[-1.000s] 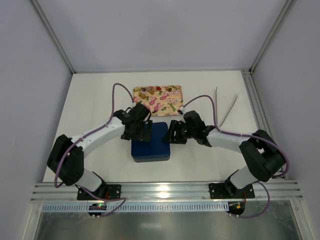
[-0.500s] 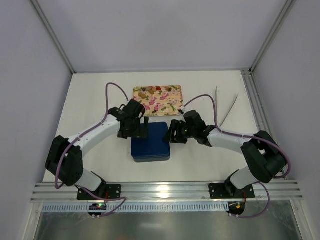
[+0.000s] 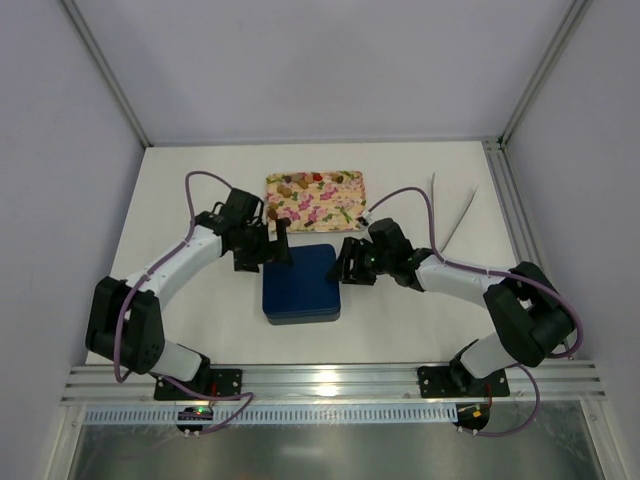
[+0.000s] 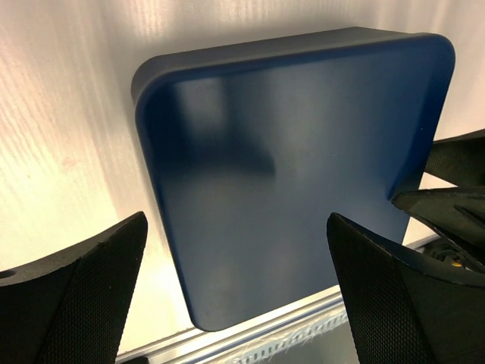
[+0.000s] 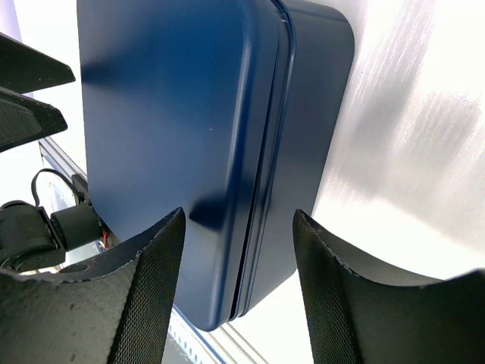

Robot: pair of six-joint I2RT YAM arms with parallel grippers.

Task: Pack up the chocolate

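Your left gripper (image 3: pixel 281 243) hovers with its jaws spread wide and nothing between them, over the far left corner of a blue box (image 3: pixel 300 290). Directly below this gripper, the box's flat lid (image 4: pixel 288 167) is on and looks square to the base.

Just beyond the left gripper, on its far side, lies a flowered tray (image 3: pixel 340 205). A few small pieces of chocolate (image 3: pixel 291 185) sit near the tray's left end. Any chocolate inside the box is hidden under the lid.

Your right gripper (image 3: pixel 350 262) is at the box's right edge, jaws about half apart. Its own camera shows the seam of lid and base beyond the fingers, with nothing visibly pinched. Well to the right of it, a thin white tool (image 3: pixel 455 215) lies on the tabletop (image 3: pixel 180 200).

The opening step appears yet to be done. Next, you would likely close both grippers on the box's edges, then take off the lid.
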